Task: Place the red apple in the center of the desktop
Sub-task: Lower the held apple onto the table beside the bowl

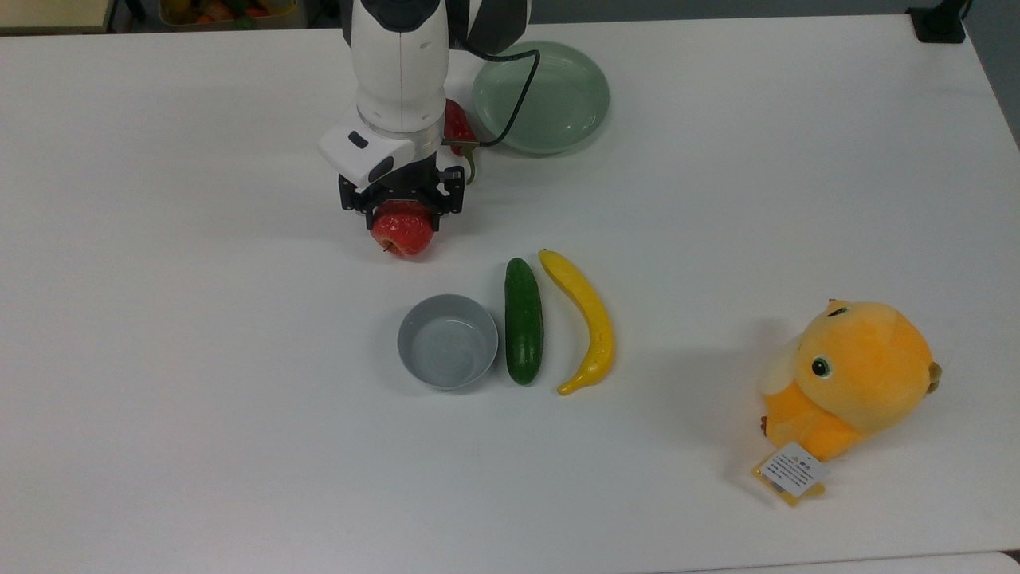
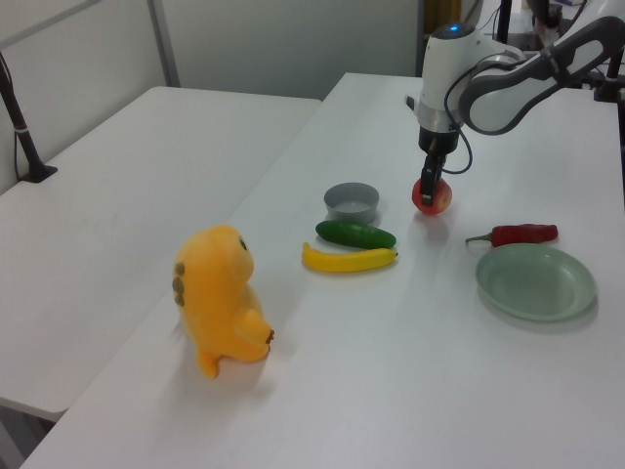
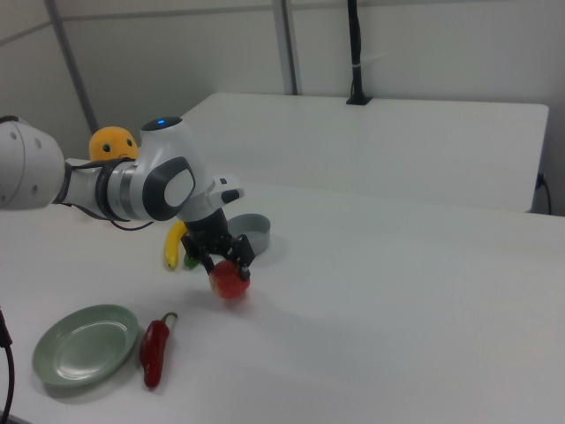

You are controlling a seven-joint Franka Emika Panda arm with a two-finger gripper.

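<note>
We have the red apple point(image 1: 403, 231) between the fingers of our gripper point(image 1: 402, 209), which are opening at its upper sides, and it is low over the white worktop point(image 1: 199, 383), at or just above the surface; we cannot tell whether it touches. It sits a little way behind the grey bowl point(image 1: 447, 341), the cucumber point(image 1: 523, 320) and the banana point(image 1: 586, 317) in the top view, with the red chili point(image 2: 520, 234) and the green plate point(image 1: 542, 96) beyond the arm. We judge the apple to be stiff and fairly light, with a glossy, rounded skin that could slip if we held it near the top only, so the widest part is the place to grip. Being round, it may roll once we let go, so it should be resting on its base as we open. The orange plush toy point(image 1: 853, 379) lies well apart at the top view's right.
</note>
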